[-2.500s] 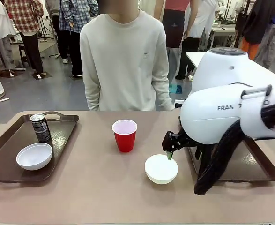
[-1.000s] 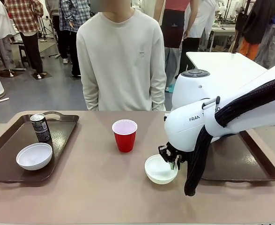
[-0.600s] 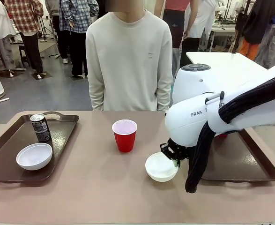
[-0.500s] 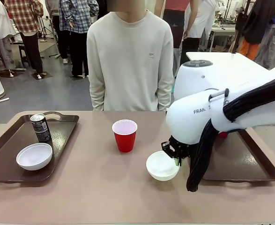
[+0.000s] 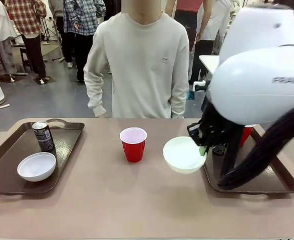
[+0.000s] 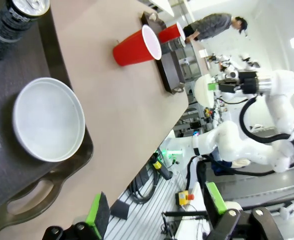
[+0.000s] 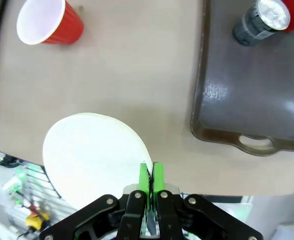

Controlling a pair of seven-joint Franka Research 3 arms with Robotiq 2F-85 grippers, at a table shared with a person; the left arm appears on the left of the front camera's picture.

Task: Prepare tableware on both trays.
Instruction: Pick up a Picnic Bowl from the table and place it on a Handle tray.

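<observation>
Bowl (image 5: 183,154) is coming up off the table (image 5: 111,200) where it sat a moment ago and swinging toward the right tray (image 5: 282,184). Right gripper (image 5: 203,150) is pinching its rim, green pads closed tight on the thin wall. Bowl is hanging in the air, looking a bit tilted, just beside that tray's left edge and not over it yet. Left gripper (image 6: 157,210) is idling spread wide, holding nothing, above the left tray (image 6: 1,165) with the second bowl (image 6: 47,119). Red cup (image 5: 133,144) is waiting mid-table. Judging: bowl is looking light, stiff and smooth. A rim pinch is the sensible hold, but being one-sided it is likely risking swivel or slip.
</observation>
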